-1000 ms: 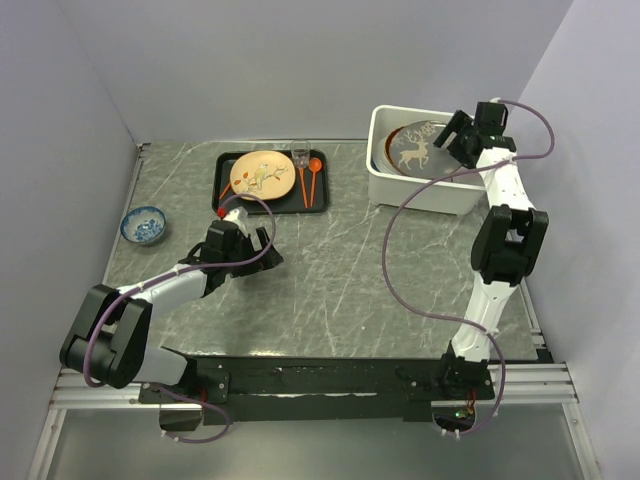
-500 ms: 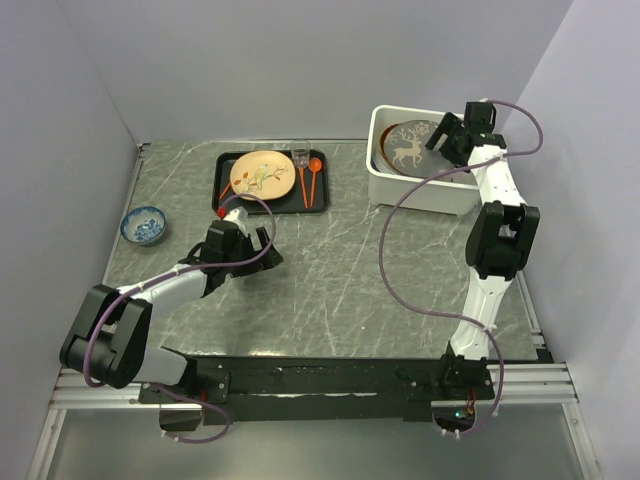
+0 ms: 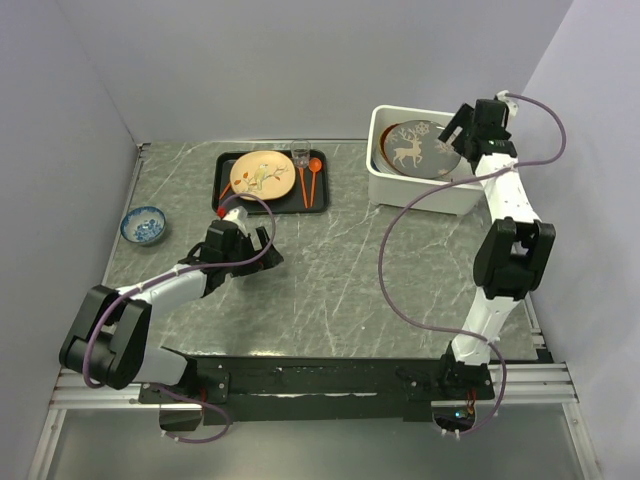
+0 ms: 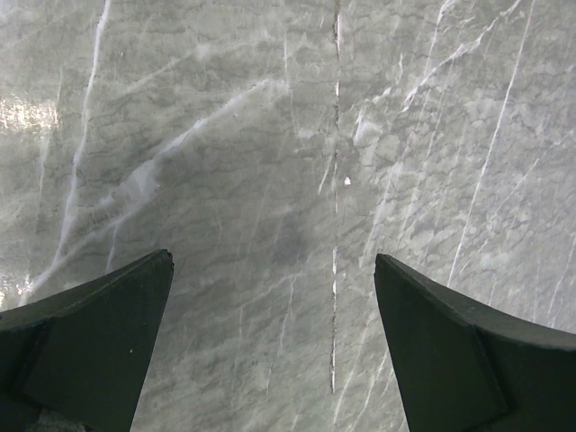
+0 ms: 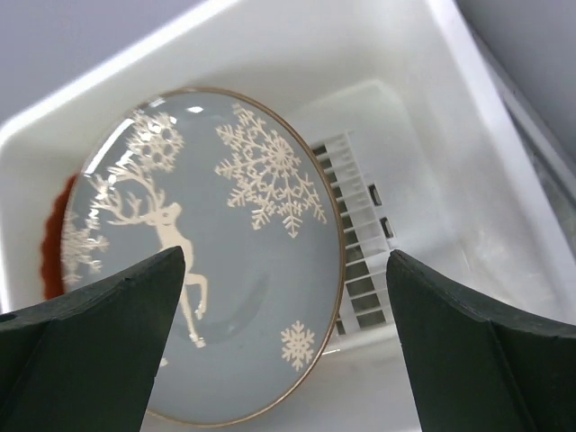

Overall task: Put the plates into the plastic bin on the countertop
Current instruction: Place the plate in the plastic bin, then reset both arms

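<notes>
A grey plate with a white deer and snowflakes [image 3: 417, 149] lies tilted in the white plastic bin [image 3: 392, 189] at the back right, on top of a red-brown plate [image 5: 56, 243]. In the right wrist view the deer plate [image 5: 216, 261] fills the left part of the bin, whose slotted floor [image 5: 360, 261] shows beside it. My right gripper [image 3: 462, 128] is open and empty just above the bin's right side. A cream floral plate [image 3: 262, 174] lies on the black tray [image 3: 225, 195]. My left gripper [image 3: 262, 243] is open and empty over the grey-green countertop [image 4: 270, 162], in front of the tray.
An orange spoon [image 3: 313, 176] and a clear fork [image 3: 299, 165] lie on the tray beside the floral plate. A small blue-patterned bowl [image 3: 143, 224] stands at the left edge. Walls close in the left, back and right sides.
My right gripper has drawn back up and to the right, away from the deer plate, which stays in the bin. The left arm has not moved.
</notes>
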Tool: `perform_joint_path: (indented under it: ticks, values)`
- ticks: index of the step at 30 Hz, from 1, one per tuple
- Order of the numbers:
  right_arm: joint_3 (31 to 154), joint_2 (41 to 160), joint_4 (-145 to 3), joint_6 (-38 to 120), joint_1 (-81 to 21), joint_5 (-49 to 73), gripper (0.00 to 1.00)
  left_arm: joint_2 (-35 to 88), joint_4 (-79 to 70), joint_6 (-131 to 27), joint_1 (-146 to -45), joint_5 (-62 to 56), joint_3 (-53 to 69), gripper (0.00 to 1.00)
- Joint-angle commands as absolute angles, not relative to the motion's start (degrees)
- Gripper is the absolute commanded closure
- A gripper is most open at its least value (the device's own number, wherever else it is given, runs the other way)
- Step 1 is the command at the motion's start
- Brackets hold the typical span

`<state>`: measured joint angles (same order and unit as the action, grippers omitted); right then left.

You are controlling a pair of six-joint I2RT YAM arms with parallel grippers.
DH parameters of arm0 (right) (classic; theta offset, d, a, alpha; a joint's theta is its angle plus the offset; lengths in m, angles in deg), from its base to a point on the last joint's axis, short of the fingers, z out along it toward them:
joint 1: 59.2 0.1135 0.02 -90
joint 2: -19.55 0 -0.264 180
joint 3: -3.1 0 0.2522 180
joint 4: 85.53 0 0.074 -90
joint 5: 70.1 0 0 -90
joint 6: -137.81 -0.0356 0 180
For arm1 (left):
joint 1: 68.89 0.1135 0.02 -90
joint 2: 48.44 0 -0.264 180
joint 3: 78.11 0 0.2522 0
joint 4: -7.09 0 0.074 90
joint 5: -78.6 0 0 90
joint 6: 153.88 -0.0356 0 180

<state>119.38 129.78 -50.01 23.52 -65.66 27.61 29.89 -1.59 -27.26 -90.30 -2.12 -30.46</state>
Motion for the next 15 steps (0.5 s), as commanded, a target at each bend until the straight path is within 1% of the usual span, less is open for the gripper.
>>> perform_joint_path:
  ticks: [1,6,9,13,15]
  values:
    - [116.3,124.8,-55.1,23.6,-65.1,28.8,0.00,27.3,-0.6,-28.5,-90.4,-1.4,-30.0,0.01]
    - [116.4,123.7,-52.7,24.4,-61.7,29.2,0.00,27.2,-1.4,-28.7,-90.4,-1.4,-28.9,0.01]
    - [112.8,120.4,-53.7,24.6,-57.9,30.4,0.00,26.5,-2.1,-29.3,-90.4,-1.0,-28.1,0.01]
    - [102.0,112.4,-57.9,23.0,-54.1,30.8,0.00,24.9,-2.5,-30.3,-90.4,-1.1,-27.6,0.01]
    - [98.5,109.8,-59.4,22.5,-51.9,30.5,0.00,24.5,-3.1,-30.6,-90.4,-1.2,-26.8,0.01]
